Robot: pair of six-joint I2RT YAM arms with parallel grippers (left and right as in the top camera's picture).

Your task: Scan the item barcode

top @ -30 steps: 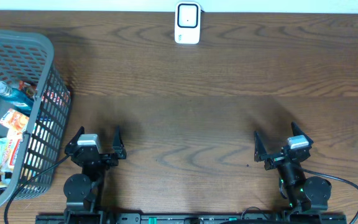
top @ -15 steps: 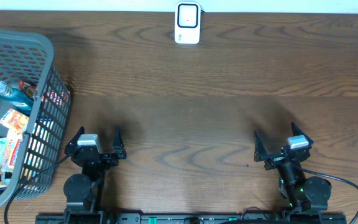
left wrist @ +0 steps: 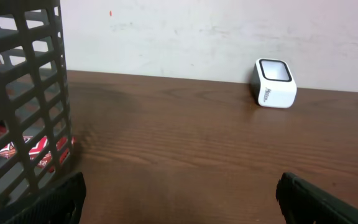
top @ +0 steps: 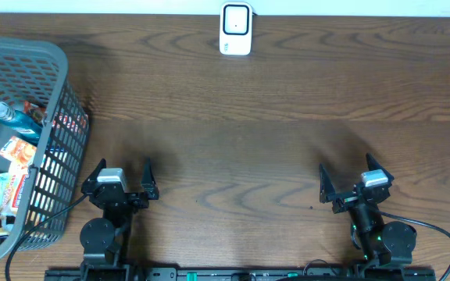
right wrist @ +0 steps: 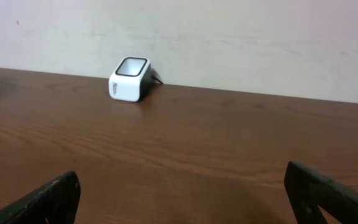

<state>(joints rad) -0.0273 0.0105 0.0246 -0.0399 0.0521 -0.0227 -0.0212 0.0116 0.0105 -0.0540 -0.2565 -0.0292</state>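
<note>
While both arms sit at the near edge of the dark, wood-grain table (top: 272, 133), the left gripper (top: 124, 165) and the right gripper (top: 347, 165) have their fingers spread wide, holding nothing. A grey plastic mesh basket (top: 22, 43) stands at the table's left side, just beside the left arm, with snack packets (top: 10, 168) and a bottle (top: 12, 117) piled inside. The white barcode scanner (top: 236, 29) stands at the middle of the far edge, against a pale, lightly scuffed wall (left wrist: 185, 31).
</note>
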